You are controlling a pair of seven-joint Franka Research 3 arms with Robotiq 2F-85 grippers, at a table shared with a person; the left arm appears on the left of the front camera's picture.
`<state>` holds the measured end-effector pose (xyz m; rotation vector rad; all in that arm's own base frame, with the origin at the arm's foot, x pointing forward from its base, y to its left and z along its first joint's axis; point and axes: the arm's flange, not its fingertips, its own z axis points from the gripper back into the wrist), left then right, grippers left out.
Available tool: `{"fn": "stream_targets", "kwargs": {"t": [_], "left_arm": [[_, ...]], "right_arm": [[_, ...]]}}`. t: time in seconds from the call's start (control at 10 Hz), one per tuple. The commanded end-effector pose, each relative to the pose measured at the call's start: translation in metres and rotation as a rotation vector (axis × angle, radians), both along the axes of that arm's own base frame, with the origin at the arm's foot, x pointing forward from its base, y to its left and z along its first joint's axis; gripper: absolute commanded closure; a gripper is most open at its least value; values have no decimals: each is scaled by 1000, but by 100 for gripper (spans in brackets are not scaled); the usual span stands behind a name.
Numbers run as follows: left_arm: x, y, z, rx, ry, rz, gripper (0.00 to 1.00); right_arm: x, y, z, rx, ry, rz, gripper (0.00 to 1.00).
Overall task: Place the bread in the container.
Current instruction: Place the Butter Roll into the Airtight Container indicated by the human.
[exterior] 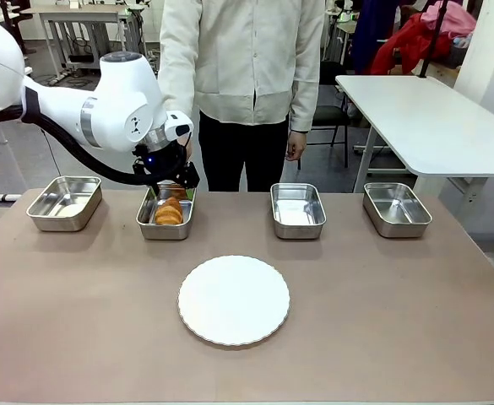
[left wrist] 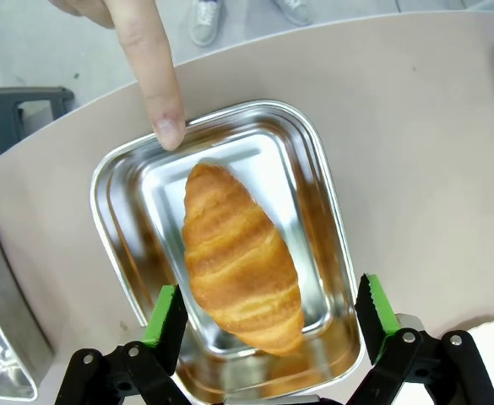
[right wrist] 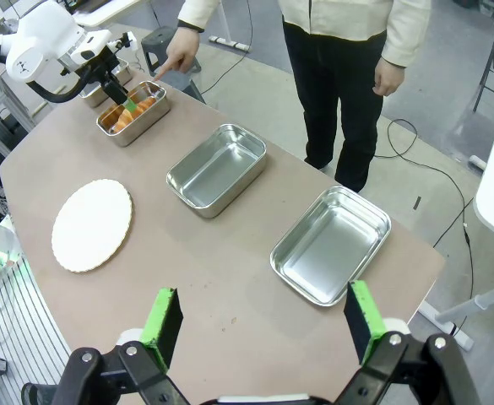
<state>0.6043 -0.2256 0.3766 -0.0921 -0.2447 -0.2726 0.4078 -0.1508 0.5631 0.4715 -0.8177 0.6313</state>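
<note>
Our left black two-finger gripper (left wrist: 268, 316) hangs spread wide above the small shallow stainless-steel pan (left wrist: 111, 173), its green pads either side of, and clear of, the golden-brown ridged croissant roll (left wrist: 238, 257) lying inside. A person's fingertip (left wrist: 169, 131) touches the pan's far rim. Our right gripper (right wrist: 259, 325), also wide and holding nothing, hovers over the brown table (right wrist: 230, 253) near two other steel pans (right wrist: 217, 169).

White plate (exterior: 234, 300) (three spare pans (exterior: 298, 209))

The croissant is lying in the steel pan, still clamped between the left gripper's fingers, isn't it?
Not quite: the croissant does lie in the steel pan, but the left gripper is open, its fingers apart on either side and not touching it. The left wrist view shows this.
</note>
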Motion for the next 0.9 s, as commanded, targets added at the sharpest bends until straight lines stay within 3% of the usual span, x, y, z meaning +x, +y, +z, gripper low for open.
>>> {"fn": "stream_targets", "kwargs": {"t": [0.0,0.3,0.5,0.8], "left_arm": [[-20,19,32,-13,-74,35,0],[-94,63,61,-83,-174,40,0],[-151,89,57,-49,-227,83,0],[-218,108,42,-107,-239,62,0]], "right_arm": [[1,0,1,16,-27,10,0],[1,0,1,16,-27,10,0],[1,0,1,16,-27,10,0],[1,0,1,16,-27,10,0]]}}
